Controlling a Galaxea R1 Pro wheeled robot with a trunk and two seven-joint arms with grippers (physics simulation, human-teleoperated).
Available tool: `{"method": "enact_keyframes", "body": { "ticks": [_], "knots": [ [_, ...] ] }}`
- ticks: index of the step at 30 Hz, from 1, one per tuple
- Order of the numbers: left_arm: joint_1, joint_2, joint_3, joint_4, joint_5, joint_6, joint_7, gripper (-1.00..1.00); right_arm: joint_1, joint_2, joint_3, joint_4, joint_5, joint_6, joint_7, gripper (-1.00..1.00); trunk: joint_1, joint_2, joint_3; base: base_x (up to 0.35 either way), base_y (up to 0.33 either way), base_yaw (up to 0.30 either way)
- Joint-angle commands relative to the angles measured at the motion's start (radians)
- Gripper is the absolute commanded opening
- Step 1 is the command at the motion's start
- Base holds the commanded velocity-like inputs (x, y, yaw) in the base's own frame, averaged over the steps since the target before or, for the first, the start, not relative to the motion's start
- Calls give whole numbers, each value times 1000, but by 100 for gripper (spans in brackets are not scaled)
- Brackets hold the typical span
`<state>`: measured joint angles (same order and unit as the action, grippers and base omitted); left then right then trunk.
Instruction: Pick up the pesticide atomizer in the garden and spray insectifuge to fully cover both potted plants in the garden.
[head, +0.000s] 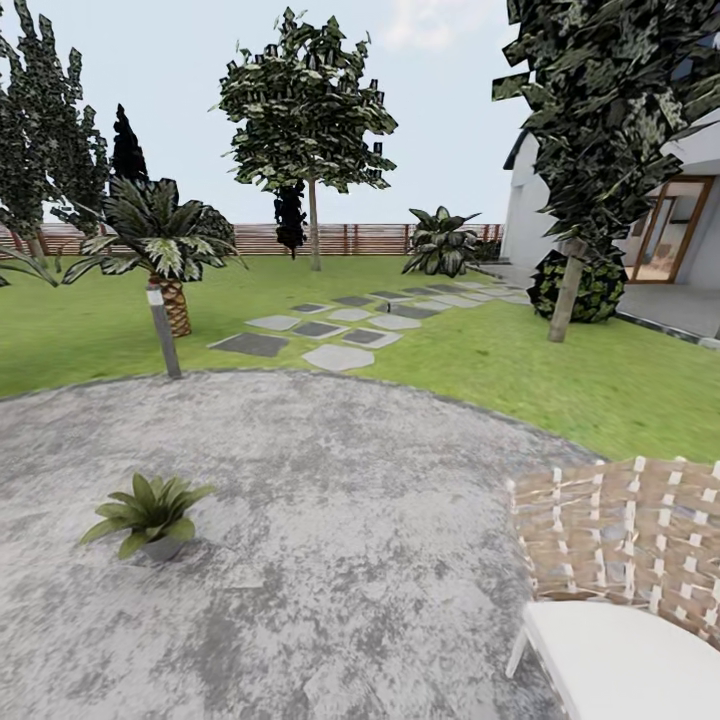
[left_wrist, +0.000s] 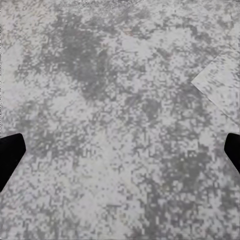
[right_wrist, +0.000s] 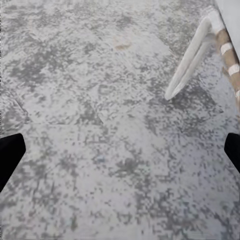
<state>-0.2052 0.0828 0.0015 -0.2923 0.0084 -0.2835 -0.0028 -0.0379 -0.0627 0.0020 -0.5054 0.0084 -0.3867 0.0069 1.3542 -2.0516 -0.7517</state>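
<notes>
Woven chair with its white seat stands closest, at the patio's right edge; one potted plant sits on the paving well to its left. Both wrist views look down on paving, the left gripper and right gripper each spread wide and holding nothing, with the plant nowhere near either.

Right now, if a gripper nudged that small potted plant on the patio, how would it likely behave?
The potted plant would probably slide or tip easily: its grey pot looks tiny under a wider leaf rosette. The pointed leaves would likely bend rather than resist. The patio looks flat, so rolling far seems unlikely.
</notes>
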Motion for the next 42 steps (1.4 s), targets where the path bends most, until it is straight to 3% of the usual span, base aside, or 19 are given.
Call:
{"method": "enact_keyframes", "body": {
  "ticks": [1, 11, 42],
  "knots": [
    [-1, 0, 0, 1, 0, -3, 0, 100, 0, 0, 0, 0, 1, -3, 1, 100, 0, 0, -1, 318, 169, 0],
    [0, 0, 0, 1, 0, -3, 0, 100, 0, 0, 0, 0, 1, -3, 1, 100, 0, 0, -1, 288, 144, 0],
    [0, 0, 0, 1, 1, -3, 0, 100, 0, 0, 2, 1, 1, -3, 1, 100, 0, 0, -1, 315, 3, 0]
  ]
}}
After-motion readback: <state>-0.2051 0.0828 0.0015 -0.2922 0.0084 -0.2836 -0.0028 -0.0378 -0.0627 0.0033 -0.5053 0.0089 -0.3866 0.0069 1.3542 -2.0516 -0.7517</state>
